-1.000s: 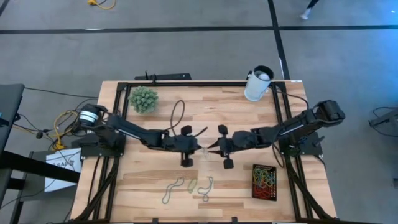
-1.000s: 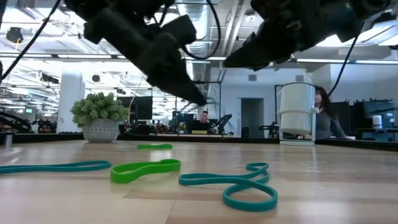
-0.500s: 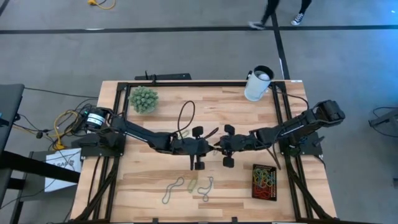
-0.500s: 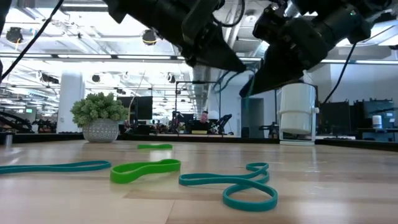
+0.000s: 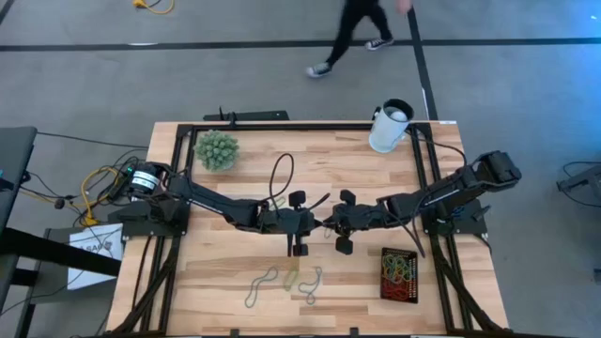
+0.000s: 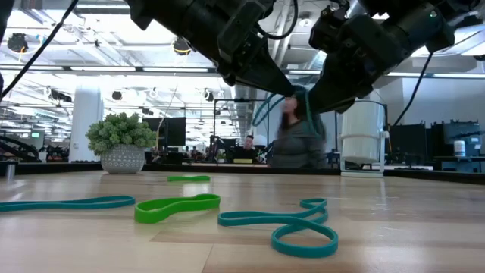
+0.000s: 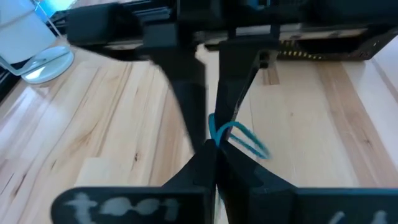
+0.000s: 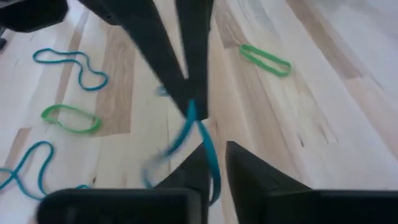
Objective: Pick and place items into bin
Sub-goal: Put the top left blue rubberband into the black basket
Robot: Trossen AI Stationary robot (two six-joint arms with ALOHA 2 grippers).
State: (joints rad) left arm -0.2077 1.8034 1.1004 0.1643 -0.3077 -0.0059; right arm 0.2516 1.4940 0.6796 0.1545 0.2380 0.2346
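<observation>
My left gripper [image 5: 316, 223] and my right gripper [image 5: 330, 223] meet tip to tip above the middle of the table. The left gripper is shut on a blue rubber-band loop [image 7: 241, 135] that hangs in the air between them [image 6: 267, 108]. The right gripper [image 8: 215, 149] is open, with a narrow gap, and its fingers stand on either side of the loop [image 8: 205, 146]. I cannot tell whether they touch it. The black bin [image 5: 398, 274] lies near the table's near right corner and holds coloured bands. More bands [image 5: 263, 284] [image 5: 313, 282] lie on the wood by the near edge. My left gripper pinches the blue band's upper end [image 7: 214, 132] between its two fingertips [image 7: 211, 163], coming slanted downward from the table's left side. The band is lifted clear of the table. It hangs slack below and beyond the tips.
A green spiky ball [image 5: 217, 149] sits at the far left and a white cup [image 5: 389, 127] at the far right. A green band [image 6: 178, 207] and teal bands [image 6: 292, 226] [image 6: 68, 203] lie near the front. Another green band [image 8: 265, 60] lies farther back. A person walks beyond the table [image 5: 352, 33].
My left gripper has moved toward the table's right and risen, closing in on my right gripper until the tips meet. The right gripper has drawn back slightly toward the right. In the last half second both have stayed nearly still, and the blue band hangs between them.
</observation>
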